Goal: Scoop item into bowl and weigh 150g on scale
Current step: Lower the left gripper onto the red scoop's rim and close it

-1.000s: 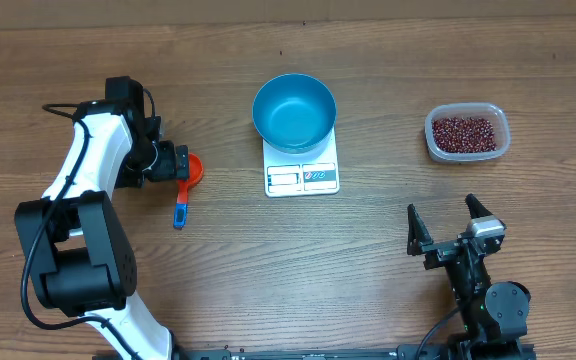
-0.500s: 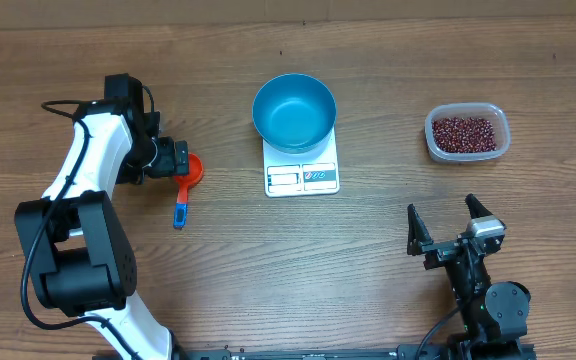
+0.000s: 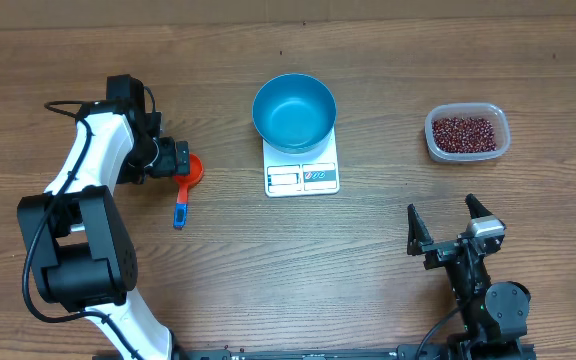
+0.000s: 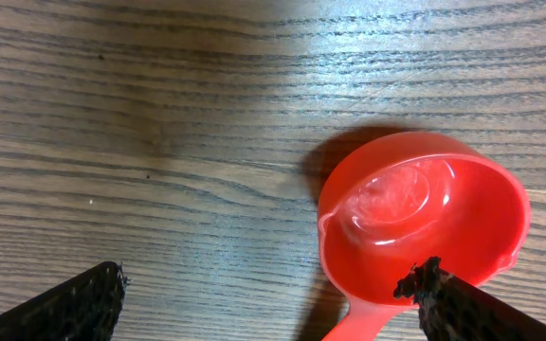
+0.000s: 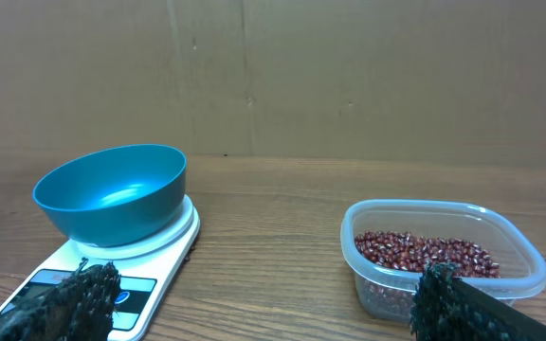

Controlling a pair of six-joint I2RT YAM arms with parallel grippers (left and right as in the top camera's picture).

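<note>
Left of the scale (image 3: pixel 302 178), the left tool (image 4: pixel 268 279) hangs wide open and empty above the scoop (image 4: pixel 423 218); centre on its handle (image 3: pixel 180 212) before closing.

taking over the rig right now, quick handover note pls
Left gripper: jaws open, over the red plastic scoop with blue handle, not gripping it.
Right gripper: jaws open, empty.
The round blue bowl sits empty on the white digital scale; the dark red beans are in the clear plastic tub.
Done: nothing scooped.
To do: grasp scoop, move beans into bowl, weigh.
</note>
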